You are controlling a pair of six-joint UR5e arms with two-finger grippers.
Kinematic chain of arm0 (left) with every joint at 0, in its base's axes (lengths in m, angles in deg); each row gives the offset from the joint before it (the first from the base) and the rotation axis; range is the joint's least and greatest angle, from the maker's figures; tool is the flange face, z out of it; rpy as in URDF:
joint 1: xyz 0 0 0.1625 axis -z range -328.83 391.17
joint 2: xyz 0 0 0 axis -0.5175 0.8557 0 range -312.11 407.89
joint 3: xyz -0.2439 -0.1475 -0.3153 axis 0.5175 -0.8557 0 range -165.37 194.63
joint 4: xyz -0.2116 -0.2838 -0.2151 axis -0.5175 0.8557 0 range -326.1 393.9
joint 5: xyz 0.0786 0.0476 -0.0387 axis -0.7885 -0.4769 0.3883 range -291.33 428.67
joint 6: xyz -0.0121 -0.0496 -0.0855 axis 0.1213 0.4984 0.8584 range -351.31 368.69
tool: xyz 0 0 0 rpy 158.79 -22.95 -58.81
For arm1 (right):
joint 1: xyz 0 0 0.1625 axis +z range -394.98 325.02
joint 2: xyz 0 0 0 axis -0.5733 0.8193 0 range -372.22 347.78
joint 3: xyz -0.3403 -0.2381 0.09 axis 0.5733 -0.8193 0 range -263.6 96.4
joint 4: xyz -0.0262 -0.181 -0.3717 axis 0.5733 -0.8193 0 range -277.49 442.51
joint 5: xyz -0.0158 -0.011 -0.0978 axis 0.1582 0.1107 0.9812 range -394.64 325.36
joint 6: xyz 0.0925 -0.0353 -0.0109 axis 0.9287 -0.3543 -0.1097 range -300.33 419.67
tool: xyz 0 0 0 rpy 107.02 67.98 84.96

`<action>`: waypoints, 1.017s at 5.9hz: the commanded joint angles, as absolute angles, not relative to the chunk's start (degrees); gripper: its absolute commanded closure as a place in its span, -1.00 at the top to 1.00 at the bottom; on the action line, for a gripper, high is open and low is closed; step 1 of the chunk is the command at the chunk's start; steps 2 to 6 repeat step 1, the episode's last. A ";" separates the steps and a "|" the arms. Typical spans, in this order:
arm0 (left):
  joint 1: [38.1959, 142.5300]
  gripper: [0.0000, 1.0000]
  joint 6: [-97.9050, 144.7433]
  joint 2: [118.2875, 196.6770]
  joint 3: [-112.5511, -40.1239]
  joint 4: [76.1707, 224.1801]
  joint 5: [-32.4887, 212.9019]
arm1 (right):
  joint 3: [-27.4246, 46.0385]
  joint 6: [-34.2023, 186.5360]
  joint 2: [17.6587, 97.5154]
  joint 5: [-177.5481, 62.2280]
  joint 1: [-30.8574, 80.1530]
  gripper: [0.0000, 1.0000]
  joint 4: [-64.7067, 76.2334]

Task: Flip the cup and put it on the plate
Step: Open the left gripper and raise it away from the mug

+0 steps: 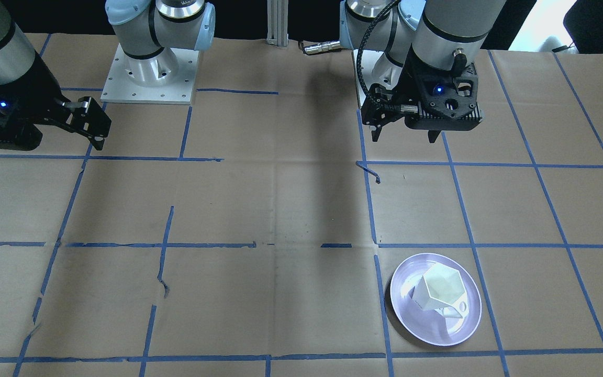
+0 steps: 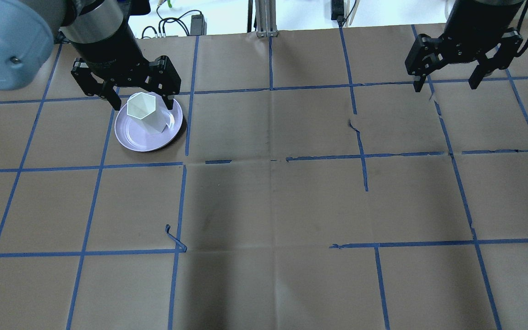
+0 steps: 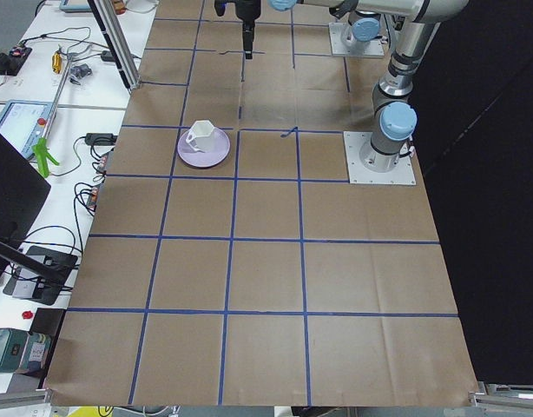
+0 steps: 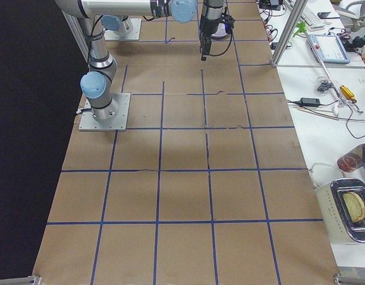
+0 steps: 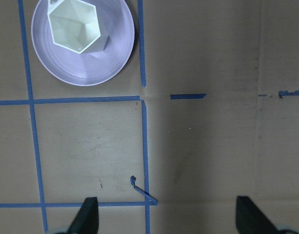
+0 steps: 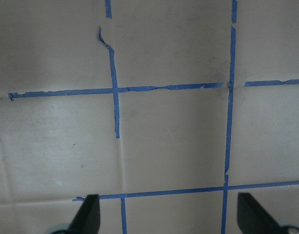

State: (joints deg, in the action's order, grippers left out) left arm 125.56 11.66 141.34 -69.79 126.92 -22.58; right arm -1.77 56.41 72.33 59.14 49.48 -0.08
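Note:
The white faceted cup (image 1: 440, 293) stands on the lavender plate (image 1: 416, 324) with its hexagonal rim up. Both also show in the overhead view, cup (image 2: 142, 110) and plate (image 2: 135, 140), and in the left wrist view, cup (image 5: 76, 27) and plate (image 5: 91, 68). My left gripper (image 1: 403, 137) is open and empty. It hangs high above the table, toward the robot's side of the plate and clear of the cup. My right gripper (image 2: 446, 86) is open and empty, high over the right of the table.
Brown paper with a blue tape grid covers the table (image 2: 273, 206). The two arm bases (image 1: 149, 73) stand at the robot's edge. A loose curl of tape (image 2: 174, 238) lies on the paper. A bench with cables and tools (image 3: 41, 139) runs along the long side opposite the arm bases.

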 commanded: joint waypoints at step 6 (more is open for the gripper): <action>125.56 0.99 11.59 141.23 -69.83 126.88 -22.47 | -1.77 56.41 72.33 59.14 49.48 1.00 -0.02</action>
